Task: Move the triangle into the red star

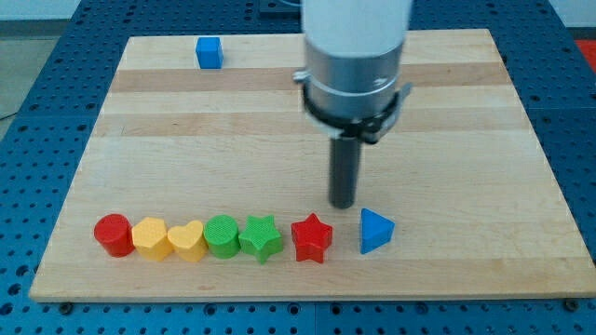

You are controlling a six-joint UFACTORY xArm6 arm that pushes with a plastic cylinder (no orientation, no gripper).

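Note:
The blue triangle (374,230) lies near the board's bottom edge, right of centre. The red star (311,239) sits just to its left with a small gap between them. My tip (343,205) rests on the board just above that gap, up and left of the triangle and up and right of the star, touching neither.
A row runs left from the star: green star (261,237), green round block (222,235), yellow heart (188,241), yellow hexagon (151,238), red cylinder (115,234). A blue cube (209,52) sits at the board's top left. The wooden board (466,140) ends just below the row.

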